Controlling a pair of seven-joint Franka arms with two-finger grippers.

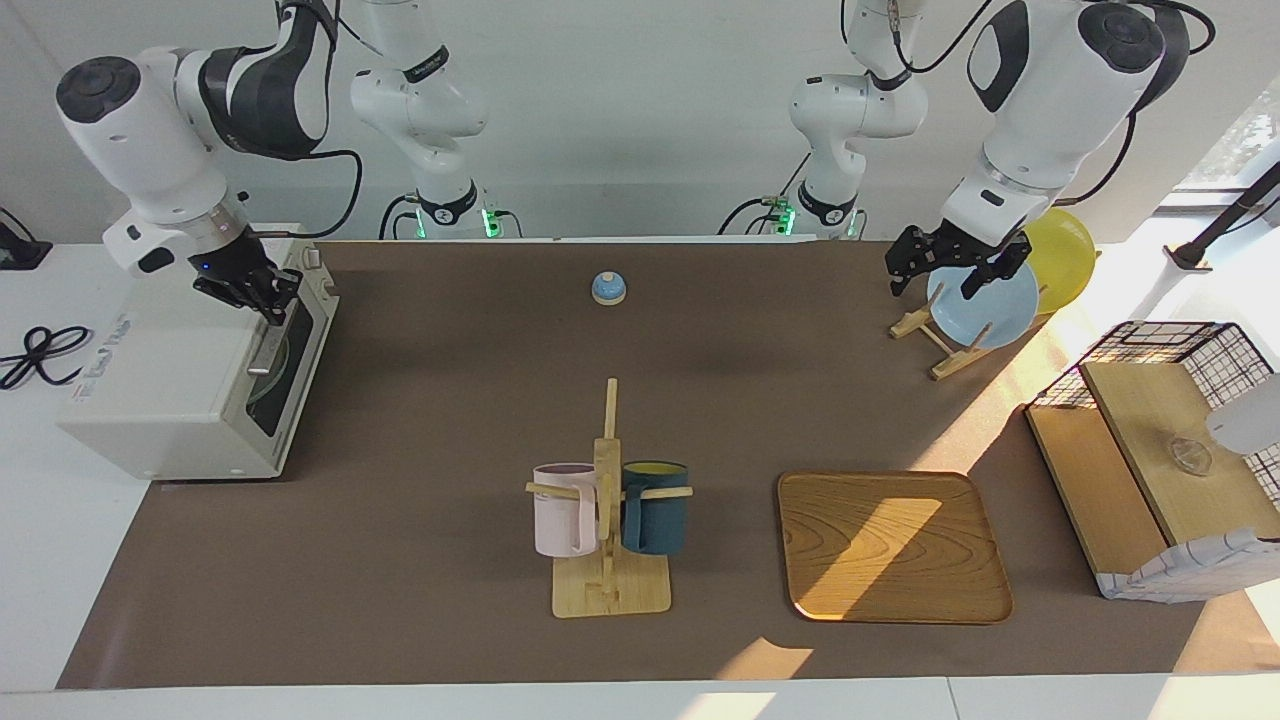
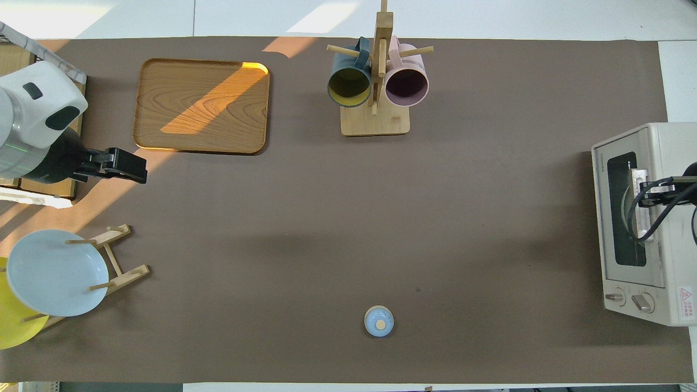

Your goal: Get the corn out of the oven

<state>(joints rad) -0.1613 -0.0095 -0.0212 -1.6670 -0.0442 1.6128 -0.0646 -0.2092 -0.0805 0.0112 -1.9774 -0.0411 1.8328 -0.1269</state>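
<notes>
The white oven (image 1: pixel 170 400) stands at the right arm's end of the table, its dark glass door closed; it also shows in the overhead view (image 2: pixel 672 158). The corn is hidden; I cannot see it through the glass. My right gripper (image 1: pixel 272 305) is at the door's silver bar handle (image 1: pixel 266 350), near the middle of the handle; in the overhead view the gripper (image 2: pixel 645 196) lies over the handle (image 2: pixel 641 226). My left gripper (image 1: pixel 940 280) hangs open and empty over the table between the plate rack and the tray, waiting.
A wooden mug rack (image 1: pixel 608 500) with a pink and a dark blue mug stands mid-table. A wooden tray (image 1: pixel 890 545) lies beside it. A blue plate (image 1: pixel 985 300) and a yellow plate (image 1: pixel 1065 250) stand on a rack. A wire basket (image 1: pixel 1160 350) and a small blue bell (image 1: pixel 608 288) are also there.
</notes>
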